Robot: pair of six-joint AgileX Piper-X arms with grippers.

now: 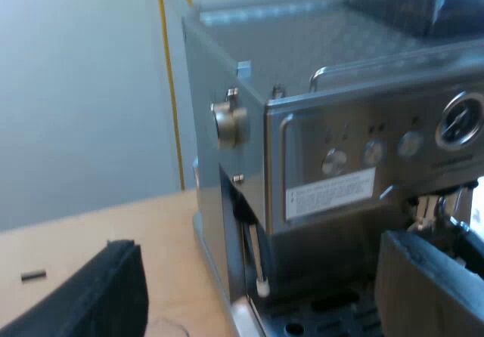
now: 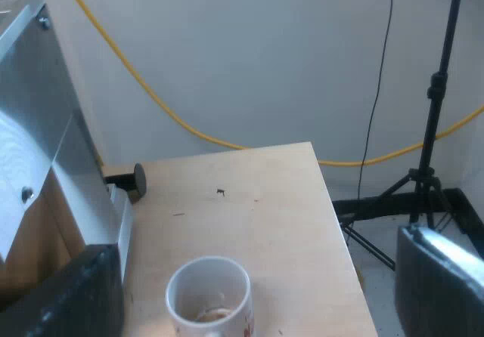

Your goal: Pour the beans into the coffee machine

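The espresso machine point(image 1: 333, 178) stands close before my left gripper point(image 1: 257, 276), its steel front with round buttons, a gauge point(image 1: 460, 119) and a white label facing me. The dark bean hopper point(image 1: 408, 1) sits on its top. My left gripper is open, its black fingers point(image 1: 106, 292) wide apart with nothing between them. A faint clear rim point(image 1: 162, 326), perhaps the measuring glass, shows on the table by one finger. My right gripper point(image 2: 253, 276) is open above a white mug point(image 2: 208, 295) on the wooden table point(image 2: 257, 201).
A side knob point(image 1: 227, 119) sticks out of the machine. A black-knobbed object point(image 2: 132, 178), perhaps the tamper, lies beside the machine's steel side point(image 2: 38, 125). The table edge point(image 2: 340, 231) drops to the floor, where a tripod stand point(image 2: 427, 171) and a yellow cable point(image 2: 151, 95) are.
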